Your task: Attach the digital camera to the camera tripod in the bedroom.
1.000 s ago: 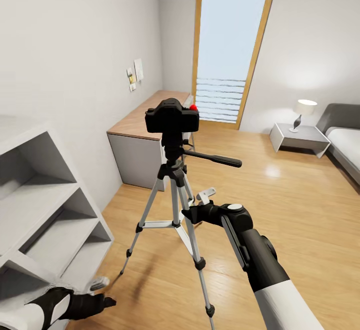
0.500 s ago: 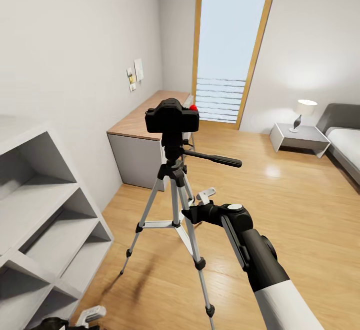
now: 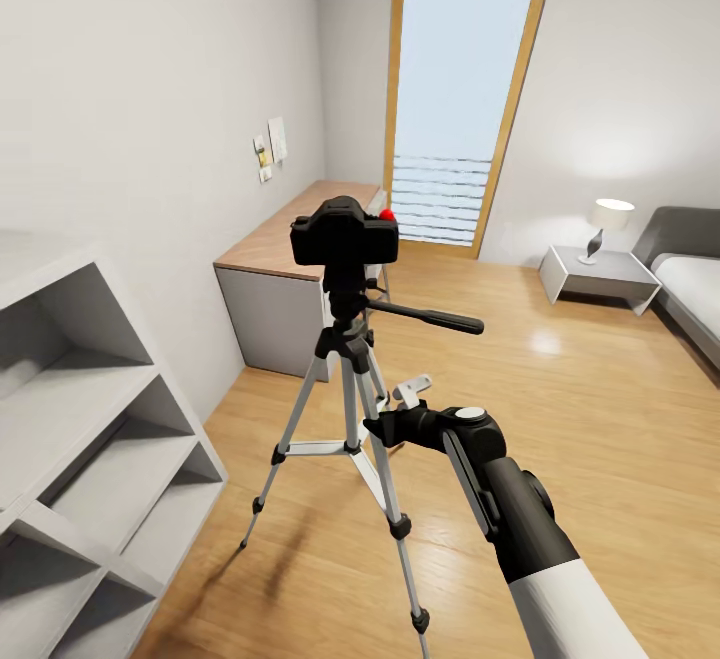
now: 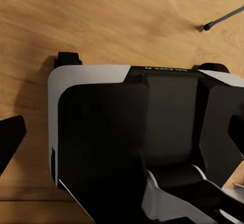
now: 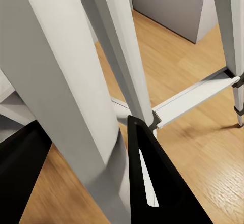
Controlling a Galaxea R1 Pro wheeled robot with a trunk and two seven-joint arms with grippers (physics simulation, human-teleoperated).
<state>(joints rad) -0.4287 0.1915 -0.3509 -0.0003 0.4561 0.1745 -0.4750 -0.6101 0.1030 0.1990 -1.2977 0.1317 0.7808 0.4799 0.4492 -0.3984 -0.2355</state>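
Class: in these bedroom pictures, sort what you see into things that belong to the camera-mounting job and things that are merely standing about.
Job:
digital camera, sitting atop the tripod head
camera tripod
right gripper, beside the tripod's legs

Standing about:
desk
shelf
lamp
bed
window

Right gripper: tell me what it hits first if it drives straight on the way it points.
Most likely a leg of the camera tripod. In the right wrist view a silver leg stands close ahead of the right gripper, by its fingers. Depth is unclear; contact may already exist.
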